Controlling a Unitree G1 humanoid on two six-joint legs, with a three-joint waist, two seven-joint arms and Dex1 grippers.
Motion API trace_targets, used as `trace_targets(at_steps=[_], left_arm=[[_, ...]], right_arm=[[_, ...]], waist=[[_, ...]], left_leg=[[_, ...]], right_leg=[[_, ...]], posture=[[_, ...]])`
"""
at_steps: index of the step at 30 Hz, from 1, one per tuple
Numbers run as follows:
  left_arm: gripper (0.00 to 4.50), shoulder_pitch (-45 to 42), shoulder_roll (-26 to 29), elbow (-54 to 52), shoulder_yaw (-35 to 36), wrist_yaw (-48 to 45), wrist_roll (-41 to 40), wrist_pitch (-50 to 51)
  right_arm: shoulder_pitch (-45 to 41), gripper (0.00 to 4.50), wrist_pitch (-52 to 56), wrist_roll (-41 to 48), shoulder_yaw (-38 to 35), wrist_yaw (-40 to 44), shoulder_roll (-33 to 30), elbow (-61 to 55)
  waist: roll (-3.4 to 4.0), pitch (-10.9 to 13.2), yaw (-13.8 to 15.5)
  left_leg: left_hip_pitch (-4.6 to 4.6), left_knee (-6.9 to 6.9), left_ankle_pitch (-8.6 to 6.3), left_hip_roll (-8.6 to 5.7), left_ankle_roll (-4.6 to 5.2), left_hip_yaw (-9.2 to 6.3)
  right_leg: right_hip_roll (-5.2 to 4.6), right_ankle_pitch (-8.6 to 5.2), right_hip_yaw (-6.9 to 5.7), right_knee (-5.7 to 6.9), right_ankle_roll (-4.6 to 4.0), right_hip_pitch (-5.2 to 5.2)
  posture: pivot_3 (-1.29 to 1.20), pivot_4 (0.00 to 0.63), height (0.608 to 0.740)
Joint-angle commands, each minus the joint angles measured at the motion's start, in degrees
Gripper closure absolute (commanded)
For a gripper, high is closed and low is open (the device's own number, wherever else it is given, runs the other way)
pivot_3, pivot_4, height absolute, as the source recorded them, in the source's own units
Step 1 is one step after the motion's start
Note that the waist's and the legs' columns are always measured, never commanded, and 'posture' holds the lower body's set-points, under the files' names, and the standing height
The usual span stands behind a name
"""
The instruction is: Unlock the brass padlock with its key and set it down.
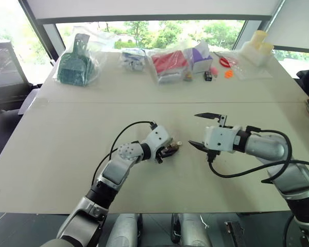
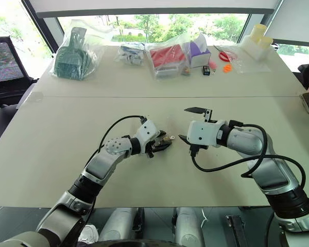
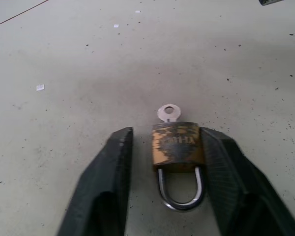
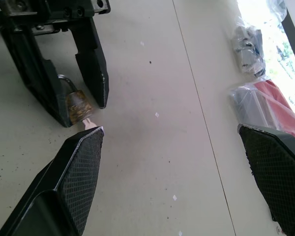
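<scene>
Centre frame, the brass padlock (image 3: pixel 178 150), key (image 3: pixel 168 112) inserted, sits between the left tool's (image 1: pixel 170 150) fingers, touching one; right tool (image 1: pixel 205 130) gapes wide

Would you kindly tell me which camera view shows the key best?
The left wrist view: the key juts from the brass padlock, its silvery head plain. The right wrist view shows its tip; the eye views, a speck.
</scene>
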Motion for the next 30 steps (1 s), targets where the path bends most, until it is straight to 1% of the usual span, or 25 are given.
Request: trace_targets(at_steps=[1, 5, 7, 9, 12, 14, 17, 23, 30], left_arm=[[3.75, 0.23, 0.64, -1.14, -1.10, 0.10, 1.24, 1.12], [3.75, 0.35, 2.16, -2.96, -1.13, -1.42, 0.94, 1.37], [3.75, 0.10, 4.05, -3.62, -0.53, -3.93, 0.08, -0.70], [3.75, -0.68, 7.83, -4.34, 0.97, -10.62, -2.83, -4.96], [3.75, -2.19, 12.01, -3.45, 2.75, -17.97, -6.07, -10.73], [3.75, -4.29, 15.21, -2.96, 5.15, -24.99, -10.73, -11.27], [3.75, -6.71, 17.60, -1.78, 7.34, -30.51, -14.39, -11.28], [3.75, -11.47, 17.81, 1.94, 10.48, -33.34, -16.77, -11.46], [3.75, -13.07, 16.74, 2.55, 10.92, -34.07, -17.76, -10.48]], right_arm=[[0.01, 0.00, -0.29, -0.01, -2.18, -0.07, -0.54, -1.80], [-0.11, 0.00, -0.51, -0.07, -2.04, -0.01, -0.52, -1.61], [-0.15, 0.00, -0.82, -0.14, -1.91, 0.06, -0.48, -1.48], [-0.11, 0.00, -2.21, -0.95, -1.07, 0.04, -0.44, -1.40], [-0.36, 0.00, -4.58, -2.66, 0.39, -0.45, 0.17, -0.85], [-0.79, 0.00, -7.77, -5.38, 2.32, -1.74, 1.28, -0.28], [-1.72, 0.00, -12.14, -8.66, 4.02, -3.26, 2.26, 1.26], [-4.51, 0.00, -17.45, -13.08, 5.32, -7.05, 4.98, 3.20], [-5.60, 0.00, -18.79, -14.81, 6.32, -7.54, 7.32, 3.24]], waist=[[0.00, 0.00, 0.00], [0.00, 0.00, -0.03], [0.00, 0.00, -0.15], [0.01, 0.00, -0.21], [0.03, 0.01, -0.14], [0.02, 0.01, 0.07], [0.03, 0.01, 0.04], [0.01, 0.02, -0.09], [0.01, 0.02, -0.06]], left_leg=[[0.00, 0.00, 0.00, 0.00, 0.00, 0.00], [0.00, 0.00, 0.00, 0.01, 0.00, 0.00], [0.00, 0.00, 0.00, 0.01, 0.00, 0.00], [0.00, -0.01, 0.00, 0.03, 0.00, 0.01], [-0.01, -0.04, 0.00, 0.06, 0.00, 0.02], [-0.02, -0.04, 0.00, 0.08, 0.00, 0.01], [-0.05, -0.01, 0.00, 0.05, -0.01, 0.02], [-0.06, 0.00, 0.00, -0.03, 0.00, 0.06], [-0.06, 0.00, 0.00, -0.03, -0.01, 0.06]], right_leg=[[0.00, 0.00, 0.00, 0.00, 0.00, 0.00], [0.00, -0.01, 0.00, 0.00, -0.01, 0.00], [0.00, -0.01, 0.00, 0.00, -0.01, -0.01], [0.06, -0.02, 0.00, 0.00, -0.03, -0.04], [0.10, -0.02, 0.00, 0.02, -0.06, -0.09], [0.10, -0.02, 0.00, 0.01, -0.07, -0.10], [0.06, -0.03, 0.00, 0.00, -0.07, -0.09], [0.08, -0.01, 0.01, -0.01, -0.03, -0.09], [0.12, 0.01, 0.01, 0.01, 0.01, -0.08]], posture=[[0.00, 0.150, 0.740], [0.00, 0.150, 0.740], [0.00, 0.150, 0.740], [0.00, 0.150, 0.740], [0.00, 0.150, 0.740], [0.00, 0.150, 0.740], [0.00, 0.150, 0.740], [0.00, 0.150, 0.740], [0.00, 0.150, 0.740]])
